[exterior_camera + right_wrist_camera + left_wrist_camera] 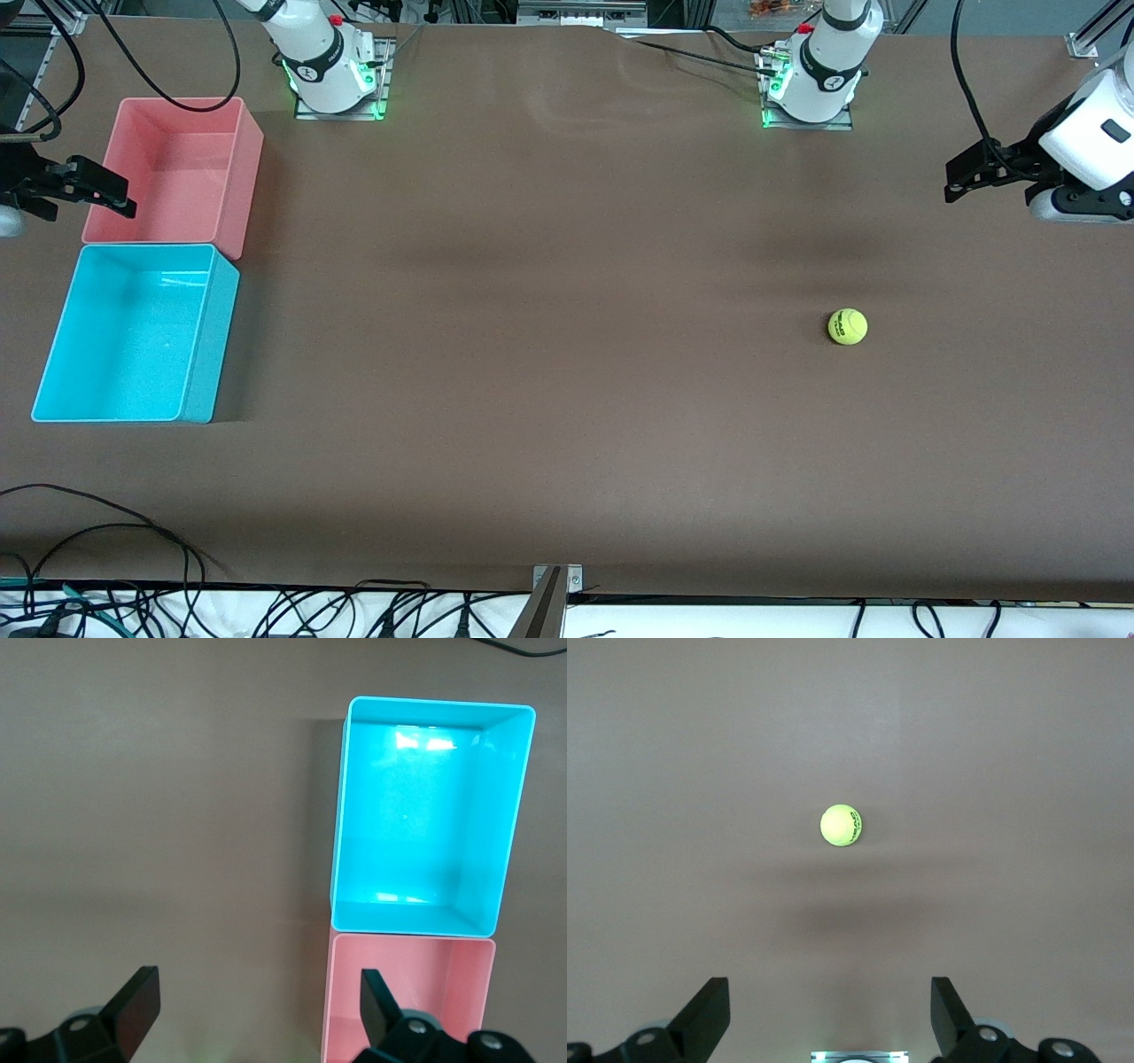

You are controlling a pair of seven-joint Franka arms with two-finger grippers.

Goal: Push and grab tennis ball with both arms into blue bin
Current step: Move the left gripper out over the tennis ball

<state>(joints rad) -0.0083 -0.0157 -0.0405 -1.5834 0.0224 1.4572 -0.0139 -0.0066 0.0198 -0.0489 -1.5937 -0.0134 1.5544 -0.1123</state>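
Task not started: tennis ball sits untouched on worktop twd left arm's end, blue bin empty, left gripper & right gripper both up w/ jaws open.

the tennis ball lies toward the left arm's end, well apart at three o'clock from the blue bin, with the pink bin touching at that bin's twelve.

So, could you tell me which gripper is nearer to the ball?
Left. The left gripper hangs open at the ball's end of the table; the right gripper is open by the pink bin.
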